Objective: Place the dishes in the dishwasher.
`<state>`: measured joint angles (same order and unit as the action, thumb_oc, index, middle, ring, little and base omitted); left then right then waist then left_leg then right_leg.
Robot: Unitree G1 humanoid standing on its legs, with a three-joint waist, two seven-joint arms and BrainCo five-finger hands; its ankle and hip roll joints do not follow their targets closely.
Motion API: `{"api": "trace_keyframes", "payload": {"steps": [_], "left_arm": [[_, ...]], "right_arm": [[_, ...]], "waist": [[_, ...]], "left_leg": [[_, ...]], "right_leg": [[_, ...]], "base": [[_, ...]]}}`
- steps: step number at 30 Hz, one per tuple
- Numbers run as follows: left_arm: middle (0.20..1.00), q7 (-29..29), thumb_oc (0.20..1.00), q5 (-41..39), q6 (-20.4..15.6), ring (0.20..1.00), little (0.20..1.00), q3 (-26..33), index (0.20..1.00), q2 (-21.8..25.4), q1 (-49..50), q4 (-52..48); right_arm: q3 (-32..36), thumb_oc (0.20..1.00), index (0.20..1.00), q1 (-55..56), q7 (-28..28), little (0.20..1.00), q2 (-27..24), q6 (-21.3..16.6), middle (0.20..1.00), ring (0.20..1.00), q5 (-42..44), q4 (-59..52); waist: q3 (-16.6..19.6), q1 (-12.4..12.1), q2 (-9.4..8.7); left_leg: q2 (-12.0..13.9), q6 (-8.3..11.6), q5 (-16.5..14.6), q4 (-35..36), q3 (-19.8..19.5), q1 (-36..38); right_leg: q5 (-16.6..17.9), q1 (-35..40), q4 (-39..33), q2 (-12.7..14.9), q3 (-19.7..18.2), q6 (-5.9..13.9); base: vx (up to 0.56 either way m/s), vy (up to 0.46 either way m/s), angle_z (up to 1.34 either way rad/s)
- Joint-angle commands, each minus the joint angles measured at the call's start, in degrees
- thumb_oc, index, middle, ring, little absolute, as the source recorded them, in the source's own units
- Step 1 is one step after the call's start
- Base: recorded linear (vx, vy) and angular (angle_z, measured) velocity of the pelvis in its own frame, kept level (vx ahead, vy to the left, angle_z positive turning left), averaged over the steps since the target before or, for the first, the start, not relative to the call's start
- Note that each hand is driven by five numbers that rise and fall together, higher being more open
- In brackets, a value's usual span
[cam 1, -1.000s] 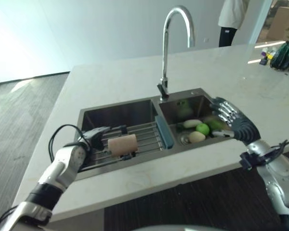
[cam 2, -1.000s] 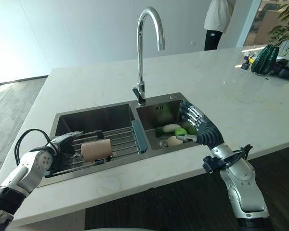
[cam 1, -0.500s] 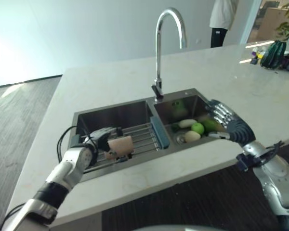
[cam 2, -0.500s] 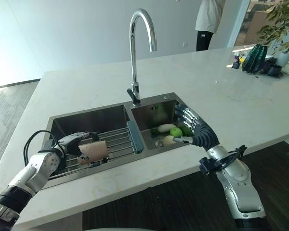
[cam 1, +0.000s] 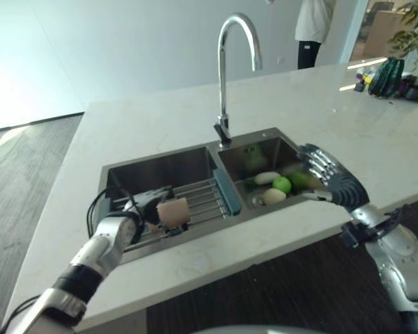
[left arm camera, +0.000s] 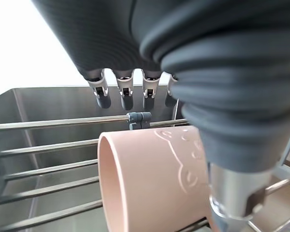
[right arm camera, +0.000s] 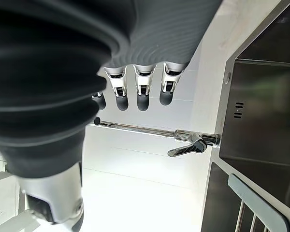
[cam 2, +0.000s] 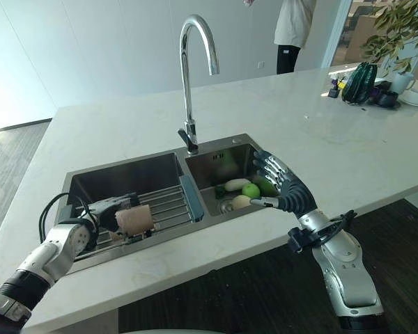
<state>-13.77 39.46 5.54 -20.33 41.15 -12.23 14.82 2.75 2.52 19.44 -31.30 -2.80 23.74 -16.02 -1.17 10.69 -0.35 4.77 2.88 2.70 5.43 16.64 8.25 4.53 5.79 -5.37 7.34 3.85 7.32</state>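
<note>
- We see our right hand (right arm camera: 135, 96) with fingers straight and spread, holding nothing.
- Past the fingertips we see the chrome faucet (right arm camera: 183, 137).
- Beside it lies the steel sink (right arm camera: 261, 121), with a rack (right arm camera: 253, 200) at its edge.

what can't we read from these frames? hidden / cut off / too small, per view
- Left hand: whether it touches the pink cup. In the eye views the cup covers the fingers; in the left wrist view the dark cover hides any contact.
- Sink, right basin: what lies beside the green ball is too small to name, and the right hand covers part of it.
- Person: cut off by the top edge.
</note>
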Motion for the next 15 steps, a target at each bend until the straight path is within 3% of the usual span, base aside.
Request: {"api": "trace_keyframes", "payload": {"steps": [1, 15], "left_arm": [[1.0, 1.02, 1.0, 2.19, 0.46, 1.0, 1.0, -0.65, 1.0, 0.42, -8.49, 5.42], [1.0, 1.64, 1.0, 1.87, 0.69, 1.0, 1.0, -1.57, 1.0, -0.85, -8.95, 8.97]], "right_arm": [[1.74, 1.0, 1.0, -6.4, -0.41, 1.0, -0.95, -2.05, 1.0, 1.0, 2.05, -1.34], [1.42, 1.0, 1.0, -6.47, 0.1, 1.0, -0.98, -1.5, 1.0, 1.0, 2.24, -1.83]], "waist": [[-0.96, 0.08, 1.94], [-0.88, 0.4, 1.99]], "left_leg": [[2.04, 0.8, -6.3, -0.43, 0.05, 3.92], [1.93, 0.74, -6.38, -0.43, 0.4, 4.11]], "right_leg": [[-4.34, 2.17, 1.14, 0.12, 1.57, 3.62], [-4.29, 2.21, 1.18, 0.25, 1.46, 3.71]], "base": [[0.0, 0.0, 0.0], [0.0, 0.0, 0.0]]}}
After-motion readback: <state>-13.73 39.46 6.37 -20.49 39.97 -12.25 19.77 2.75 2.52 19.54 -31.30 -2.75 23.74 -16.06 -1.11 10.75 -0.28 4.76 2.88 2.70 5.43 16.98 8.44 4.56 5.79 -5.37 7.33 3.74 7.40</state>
